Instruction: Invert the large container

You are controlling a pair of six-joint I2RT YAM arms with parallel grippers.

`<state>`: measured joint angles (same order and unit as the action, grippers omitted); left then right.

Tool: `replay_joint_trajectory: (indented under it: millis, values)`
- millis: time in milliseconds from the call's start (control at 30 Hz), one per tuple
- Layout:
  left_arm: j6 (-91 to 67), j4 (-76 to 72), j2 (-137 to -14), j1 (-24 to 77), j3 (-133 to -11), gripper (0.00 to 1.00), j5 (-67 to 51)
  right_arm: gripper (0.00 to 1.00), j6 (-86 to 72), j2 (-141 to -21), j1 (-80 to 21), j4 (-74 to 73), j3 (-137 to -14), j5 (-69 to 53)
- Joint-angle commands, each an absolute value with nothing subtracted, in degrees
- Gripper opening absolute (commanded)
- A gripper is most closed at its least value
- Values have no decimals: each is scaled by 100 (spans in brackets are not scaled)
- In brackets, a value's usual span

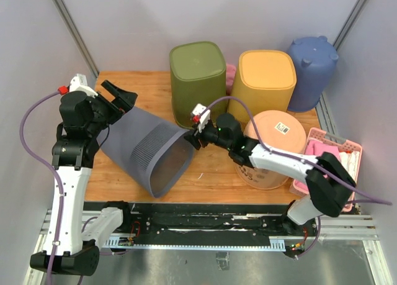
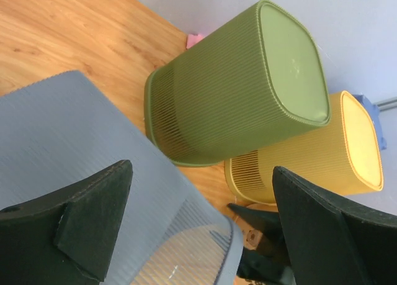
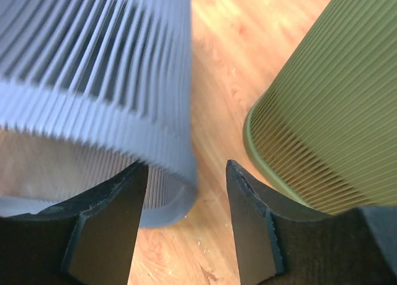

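Top cam high at rear, looks down; wrist cams close-up; all share grey bin.

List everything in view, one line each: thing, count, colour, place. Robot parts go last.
table: 1, wood brown, under everything
large container: 1, grey, lying on its side, left of centre, mouth toward the arms
green container: 1, green, upside down, back centre
yellow container: 1, yellow, upside down, right of the green one
blue container: 1, blue, back right corner
round container: 1, peach, right side
basket: 1, pink, right edge
left gripper: 1, black, jaws wide apart above the large container's closed end
right gripper: 1, black, jaws apart at its rim
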<state>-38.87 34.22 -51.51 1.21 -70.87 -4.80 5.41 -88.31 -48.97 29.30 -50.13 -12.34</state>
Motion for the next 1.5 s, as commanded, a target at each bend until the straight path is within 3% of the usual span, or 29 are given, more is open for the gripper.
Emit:
replay_joint_trajectory:
  millis: [0, 167, 233, 300, 500, 633, 767, 1033, 1367, 1467]
  values:
    - [-3637, 3451, -5183, 132, -7391, 99, -588, 56, -132, -8102, -4886, 956, -5987, -690]
    - [-3437, 3652, -5382, 132, -7633, 99, -310, 58, -1262, -7988, -4953, -1941, -7594, 490]
    - [-3344, 3831, -5481, 132, -7793, 99, -153, 60, -2237, -7822, -4961, -2633, -7858, 1157]
    - [-3255, 4023, -5574, 132, -7941, 99, 13, 59, -2896, -7520, -4957, -2827, -7814, 1041]
    - [-3038, 4404, -5759, 39, -8055, 99, 281, 60, -4572, -7131, -4957, -2499, -7707, -59]
    - [-2797, 4399, -5789, -631, -7883, 99, 12, 63, -5600, -7309, -5030, -1760, -7621, -595]
    - [-2628, 4154, -5845, -1330, -7696, 99, -754, 68, -6502, -7705, -5252, -1362, -7776, -596]
    - [-2532, 4113, -5941, -1494, -7709, 99, -811, 69, -7637, -8352, -5587, -1675, -8192, -418]
    - [-2502, 3955, -5745, -1521, -7515, 99, -594, 64, -8444, -8841, -5625, -1246, -8087, -881]
    - [-2513, 3907, -5725, -1521, -7481, 99, -664, 57, -8599, -9202, -5659, -979, -8178, -1292]
